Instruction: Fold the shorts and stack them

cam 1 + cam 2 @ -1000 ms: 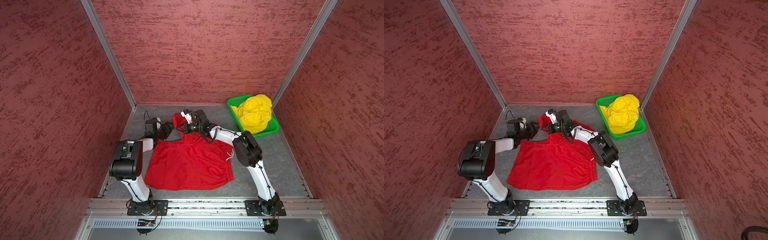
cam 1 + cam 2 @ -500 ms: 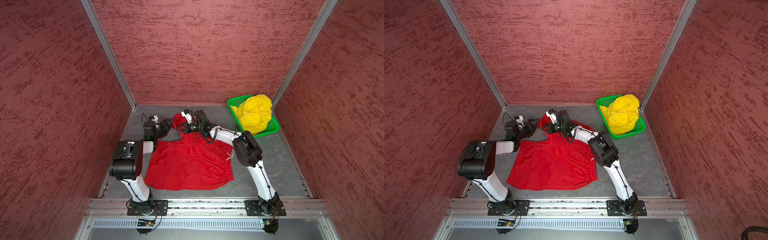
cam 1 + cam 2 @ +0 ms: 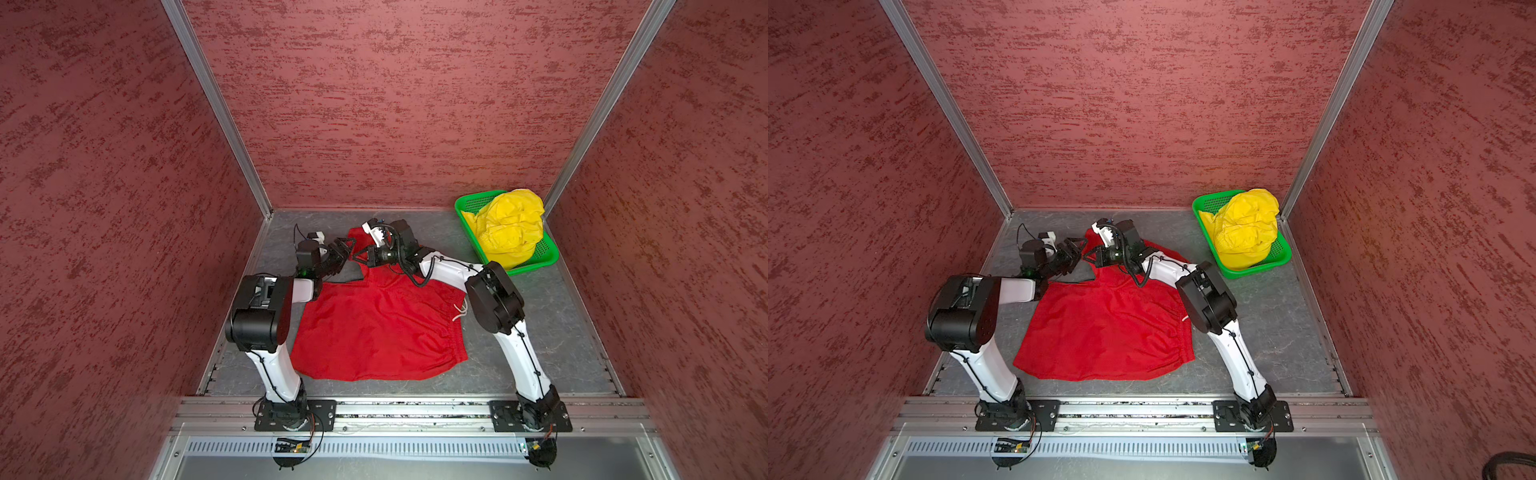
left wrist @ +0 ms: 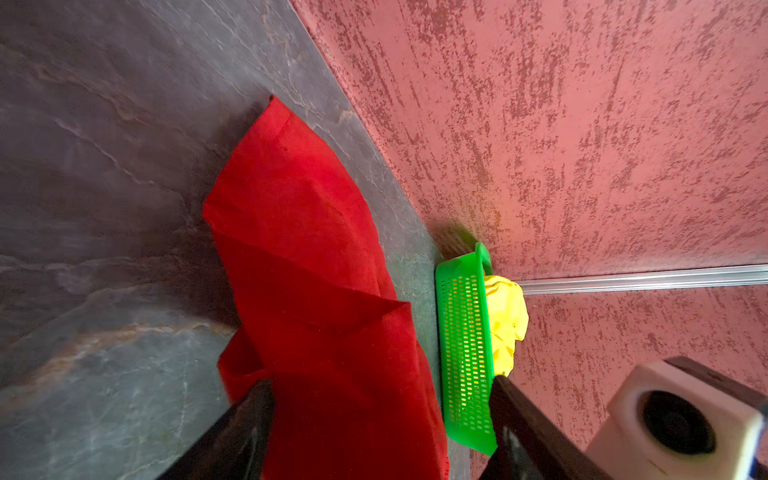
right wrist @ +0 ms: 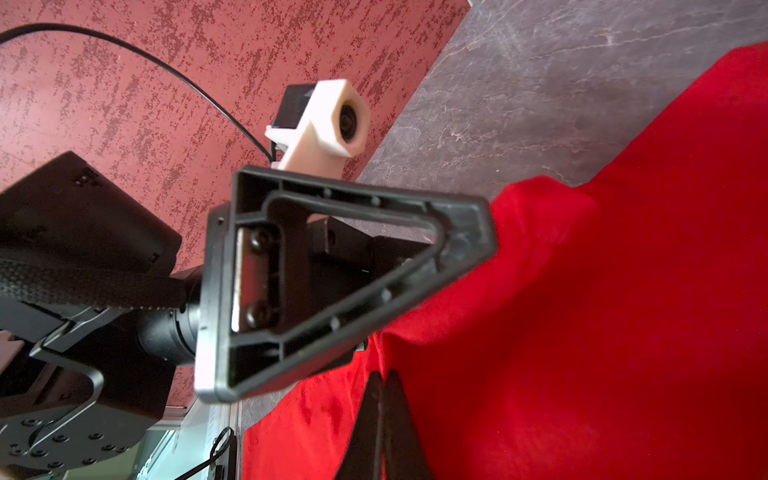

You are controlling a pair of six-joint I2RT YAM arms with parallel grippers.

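Pinches red shorts [image 3: 374, 332] with right gripper [image 3: 358, 256] near far edge of tabletop [image 3: 540, 332]; holds left gripper [image 3: 347, 246] spread around them.

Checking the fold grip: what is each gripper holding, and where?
Right gripper pinches the bright red mesh shorts at their raised far edge. Left gripper is open, holding nothing.

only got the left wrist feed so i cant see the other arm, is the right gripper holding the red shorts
Observer: Yes, the right gripper is shut on a fold of the red shorts, lifted at their far end.
Operator: wheres the rest of them
Observer: Spread flat on the table, toward its near edge.
Operator: and which way do they lie
Observer: The white drawstring shows at their right edge.
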